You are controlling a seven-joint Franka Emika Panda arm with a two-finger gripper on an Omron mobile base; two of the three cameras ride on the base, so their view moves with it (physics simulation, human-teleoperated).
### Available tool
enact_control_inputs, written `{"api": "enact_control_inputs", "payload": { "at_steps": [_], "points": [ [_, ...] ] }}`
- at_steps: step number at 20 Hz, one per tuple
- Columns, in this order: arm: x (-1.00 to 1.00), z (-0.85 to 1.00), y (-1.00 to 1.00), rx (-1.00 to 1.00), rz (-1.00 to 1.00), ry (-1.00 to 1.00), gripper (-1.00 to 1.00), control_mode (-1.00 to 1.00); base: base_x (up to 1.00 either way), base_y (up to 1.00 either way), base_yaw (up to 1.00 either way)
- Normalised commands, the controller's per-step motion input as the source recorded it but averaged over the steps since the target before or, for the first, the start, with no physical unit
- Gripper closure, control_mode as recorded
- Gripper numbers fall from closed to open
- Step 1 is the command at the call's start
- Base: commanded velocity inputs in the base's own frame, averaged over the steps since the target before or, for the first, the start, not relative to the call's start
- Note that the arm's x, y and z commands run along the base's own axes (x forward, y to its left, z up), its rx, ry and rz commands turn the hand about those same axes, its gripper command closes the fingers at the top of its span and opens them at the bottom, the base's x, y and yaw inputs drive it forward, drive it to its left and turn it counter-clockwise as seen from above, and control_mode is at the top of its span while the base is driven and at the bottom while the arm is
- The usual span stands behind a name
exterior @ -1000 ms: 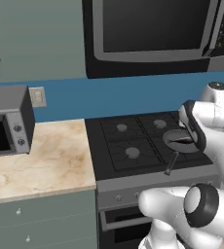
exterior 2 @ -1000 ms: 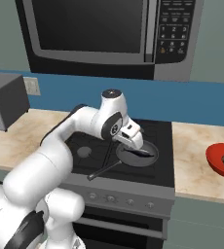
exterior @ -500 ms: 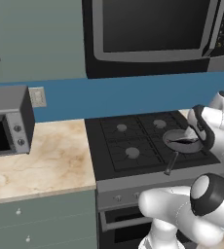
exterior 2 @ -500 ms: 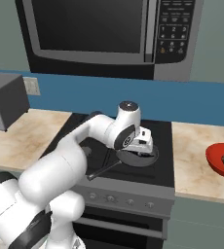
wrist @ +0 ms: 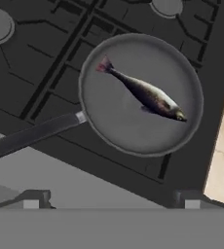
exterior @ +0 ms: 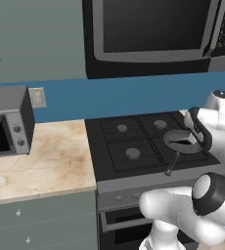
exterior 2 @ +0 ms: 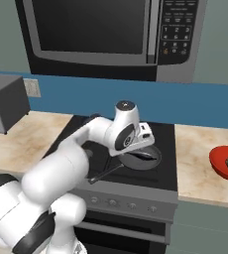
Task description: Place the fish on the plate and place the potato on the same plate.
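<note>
- Grey frying pan (wrist: 140, 95) on the black stove (wrist: 31, 73) holds the fish (wrist: 144, 92) — in the hand view we see its long axis run diagonally, red tail upper left, head lower right.
- Gripper (exterior 2: 144, 140) hangs over the pan, jaws wide apart, holding nothing.
- Red plate (exterior 2: 227, 164) on the counter carries a brown item.

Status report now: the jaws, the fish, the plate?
Gripper above the pan, jaws open, empty. Fish lying in pan, untouched. Red plate on right counter holds one brown item. Nothing blocks.
</note>
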Motion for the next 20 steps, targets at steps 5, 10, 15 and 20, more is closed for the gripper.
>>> {"api": "enact_control_inputs", "payload": {
  "at_steps": [5, 10, 15, 20],
  "points": [
    [0.39, -0.29, 0.06, -0.10, 0.20, 0.10, -1.00, -1.00, 0.00, 0.00, 0.00],
    [0.57, -0.13, 0.00, 0.00, 0.16, 0.31, -1.00, -1.00, 0.00, 0.00, 0.00],
    [0.62, 0.00, 0.00, 0.00, 0.11, 0.18, -1.00, -1.00, 0.00, 0.00, 0.00],
    [0.18, -0.24, -0.02, 0.00, 0.09, 0.01, -1.00, -1.00, 0.00, 0.00, 0.00]
  ]
}}
